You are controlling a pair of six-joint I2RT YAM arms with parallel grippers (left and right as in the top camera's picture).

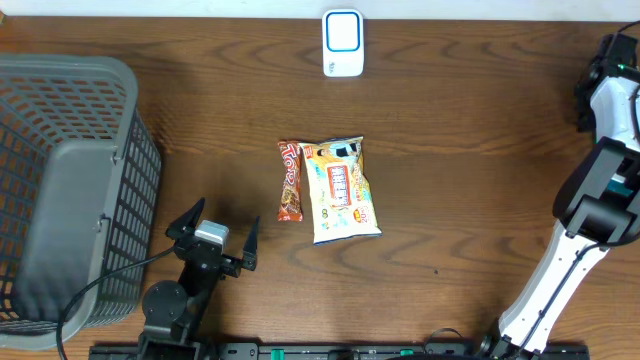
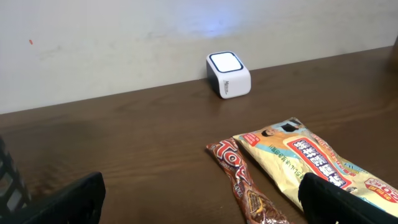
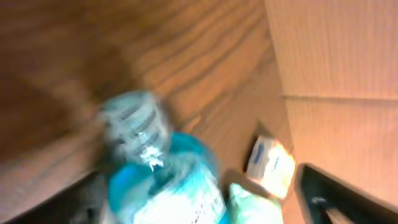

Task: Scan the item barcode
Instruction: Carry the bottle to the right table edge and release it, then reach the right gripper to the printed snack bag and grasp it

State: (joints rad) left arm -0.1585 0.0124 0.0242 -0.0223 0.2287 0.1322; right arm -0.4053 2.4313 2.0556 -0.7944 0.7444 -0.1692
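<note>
Overhead: dark wood worktop [image 1: 450, 150]. Grey basket [image 1: 60, 150] at left. White scanner [image 1: 343, 43] at far edge. Snack bag [image 1: 343, 190] and chocolate bar [image 1: 289, 180] touching, centre. Left tool [image 1: 213, 236] open, empty.
Left wrist: pale wall [image 2: 124, 37] behind scanner, its top face lit.
Right wrist: blurred. Bottle [image 3: 155, 168] and cardboard wall [image 3: 336, 62], unseen overhead. Right tool [image 3: 199, 180] spread wide, gripping nothing.

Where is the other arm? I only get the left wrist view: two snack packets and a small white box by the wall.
Observer: The right arm stands at the table's far right edge.
Operator: Is it holding anything?
Observer: Its own camera is blurred, but its fingers stand wide apart, a blue-labelled bottle showing between them.
Operator: What's on my left?
Observer: A grey basket, which looks empty from above.
</note>
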